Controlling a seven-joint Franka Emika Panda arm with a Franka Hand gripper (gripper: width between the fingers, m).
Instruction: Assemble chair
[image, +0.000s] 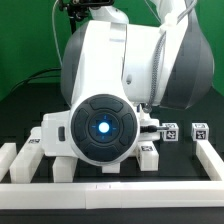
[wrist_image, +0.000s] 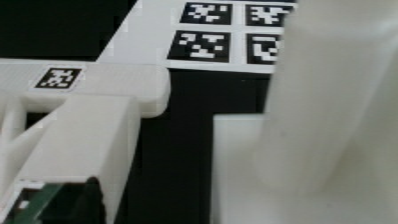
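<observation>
The chair is a set of loose white parts on the black table. In the exterior view my arm (image: 110, 90) fills the middle and hides the gripper. Tagged chair parts show past it on the exterior view's left (image: 34, 141) and right (image: 171, 131). The wrist view looks down on a flat printed sheet (wrist_image: 228, 30) with several tags. Next to it lies a white bar (wrist_image: 89, 85) with one small tag. A tall, blurred white part (wrist_image: 334, 120) stands close to the camera. My gripper (wrist_image: 199, 216) is open, with one dark finger (wrist_image: 47, 204) far out at the side. Nothing sits between the jaws.
Long plain white border rails frame the work area on the exterior view's left (image: 18, 160), front (image: 110, 187) and right (image: 206, 160). A small tagged white cube (image: 199, 130) stands at the far right. The arm's bulk blocks most of the table's middle.
</observation>
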